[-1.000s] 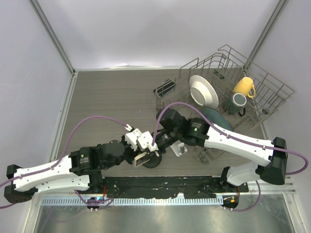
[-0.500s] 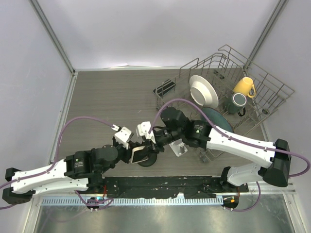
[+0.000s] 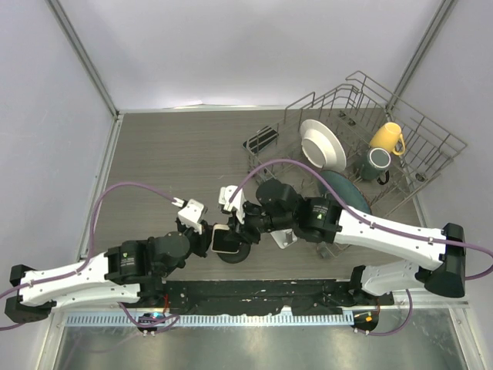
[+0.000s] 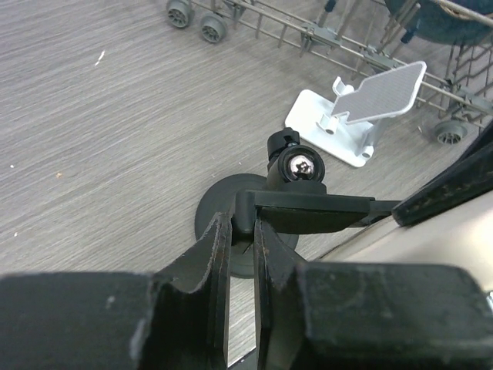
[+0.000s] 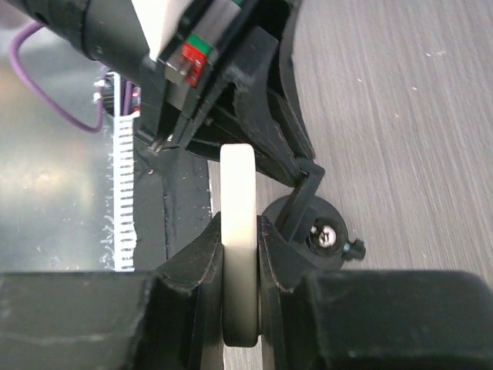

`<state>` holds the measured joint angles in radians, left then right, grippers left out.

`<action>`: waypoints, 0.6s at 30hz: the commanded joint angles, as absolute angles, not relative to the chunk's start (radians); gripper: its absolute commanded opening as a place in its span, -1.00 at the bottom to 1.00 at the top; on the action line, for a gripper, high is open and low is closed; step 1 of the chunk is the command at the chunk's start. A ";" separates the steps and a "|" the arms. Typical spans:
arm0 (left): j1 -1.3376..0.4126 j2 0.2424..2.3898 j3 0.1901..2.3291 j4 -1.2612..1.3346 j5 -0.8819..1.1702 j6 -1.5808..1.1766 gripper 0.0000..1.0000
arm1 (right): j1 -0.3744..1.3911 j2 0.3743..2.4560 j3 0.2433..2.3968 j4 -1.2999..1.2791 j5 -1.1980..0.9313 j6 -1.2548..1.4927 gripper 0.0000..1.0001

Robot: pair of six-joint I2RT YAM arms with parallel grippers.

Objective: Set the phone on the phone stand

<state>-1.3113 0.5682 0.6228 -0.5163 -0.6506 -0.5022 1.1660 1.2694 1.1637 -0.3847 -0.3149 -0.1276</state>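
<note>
Shifted slightly forward, the right gripper (image 5: 240,231) clamps the smooth, round-edged white phone (image 5: 239,185) just beside the matte black stand (image 4: 223,204). The left gripper (image 4: 240,231) pinches the thin flat plate above its round base.

A grey wood-grain tabletop (image 3: 177,162) fills mid-frame, enclosed by plain pale walls (image 3: 246,46) with grey metal corner posts (image 3: 85,58) at upper left and right.
</note>
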 commanded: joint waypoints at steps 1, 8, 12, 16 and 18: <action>-1.281 0.499 0.637 -0.515 -1.115 -0.538 -1.00 | 1.229 1.187 1.105 -0.640 -0.065 0.040 -1.00; -1.279 0.540 0.653 -0.525 -1.134 -0.549 -1.00 | 1.284 1.223 1.150 -0.724 0.293 0.138 -1.00; -1.281 0.574 0.666 -0.511 -1.106 -0.564 -1.00 | 1.304 1.322 1.271 -0.828 0.460 0.211 -1.00; -1.289 0.574 0.664 -0.520 -1.111 -0.591 -1.00 | 1.319 1.454 1.359 -0.952 0.673 0.383 -1.00; -1.289 0.577 0.666 -0.520 -1.098 -0.604 -1.00 | 1.316 1.469 1.374 -0.953 0.733 0.420 -1.00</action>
